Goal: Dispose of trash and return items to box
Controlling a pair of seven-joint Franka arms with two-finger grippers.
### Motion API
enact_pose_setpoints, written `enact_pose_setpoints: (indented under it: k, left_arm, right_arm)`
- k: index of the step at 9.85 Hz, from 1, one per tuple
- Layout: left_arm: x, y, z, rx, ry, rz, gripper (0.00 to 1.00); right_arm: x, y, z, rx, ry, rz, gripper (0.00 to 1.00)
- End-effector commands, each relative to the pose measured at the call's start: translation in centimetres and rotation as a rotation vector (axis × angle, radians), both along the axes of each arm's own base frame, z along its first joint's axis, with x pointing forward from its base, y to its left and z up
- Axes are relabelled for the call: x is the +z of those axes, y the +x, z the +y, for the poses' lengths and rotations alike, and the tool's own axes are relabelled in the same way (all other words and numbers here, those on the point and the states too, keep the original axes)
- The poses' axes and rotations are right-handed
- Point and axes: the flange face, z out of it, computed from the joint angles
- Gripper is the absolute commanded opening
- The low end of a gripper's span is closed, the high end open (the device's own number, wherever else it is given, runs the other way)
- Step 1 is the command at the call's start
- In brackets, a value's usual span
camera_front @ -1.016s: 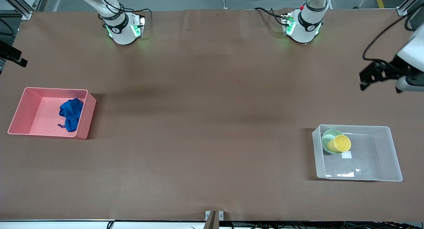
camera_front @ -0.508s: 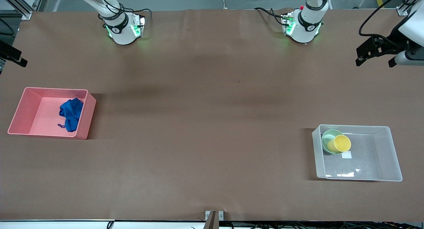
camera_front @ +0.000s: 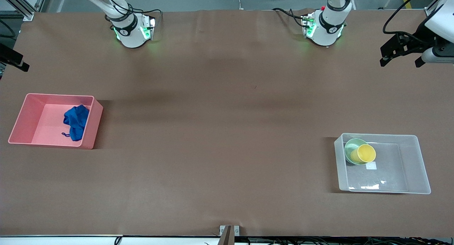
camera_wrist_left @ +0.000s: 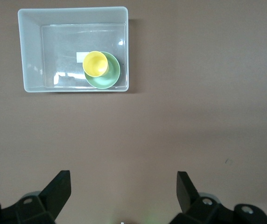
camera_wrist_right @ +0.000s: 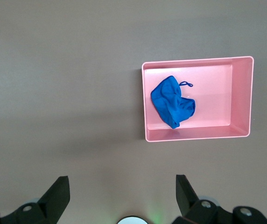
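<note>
The clear box [camera_front: 415, 167] stands toward the left arm's end of the table, near the front camera. The mint-green bowl [camera_front: 349, 147] lies in its corner with the yellow cup [camera_front: 365, 153] resting in it; both also show in the left wrist view, the cup [camera_wrist_left: 95, 63] on the bowl [camera_wrist_left: 111, 77]. The blue rag [camera_front: 76, 122] lies in the pink bin [camera_front: 25, 113], and shows in the right wrist view [camera_wrist_right: 172, 101] too. My left gripper [camera_front: 400, 59] [camera_wrist_left: 122, 177] is open and empty, high over the table's edge. My right gripper [camera_wrist_right: 122, 179] is open and empty, high over the table's opposite edge.
A white label [camera_front: 371, 166] lies on the clear box's bottom. The arm bases [camera_front: 131, 28] [camera_front: 324, 27] stand along the table's back edge. Brown tabletop [camera_front: 220, 131] stretches between the pink bin and the clear box.
My left gripper has moved up and away from the clear box, toward the back corner at its end of the table. Nothing else has moved.
</note>
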Motion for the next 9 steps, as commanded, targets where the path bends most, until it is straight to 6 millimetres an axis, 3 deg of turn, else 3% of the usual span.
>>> enact_pose_setpoints:
  k: [1, 4, 9]
  left_arm:
    - [-2.4, 1.3, -0.5, 0.000, -0.014, 0.015, 1.00]
    - [-1.7, 2.9, -0.1, -0.018, 0.017, 0.011, 1.00]
    - [-1.6, 2.4, 0.5, -0.014, 0.025, 0.045, 1.00]
  right_arm:
    - [0.2, 0.0, -0.1, 0.006, -0.004, 0.002, 1.00]
    - [0.2, 0.0, -0.1, 0.004, -0.004, 0.002, 1.00]
    - [0.2, 0.0, -0.2, 0.004, -0.004, 0.002, 1.00]
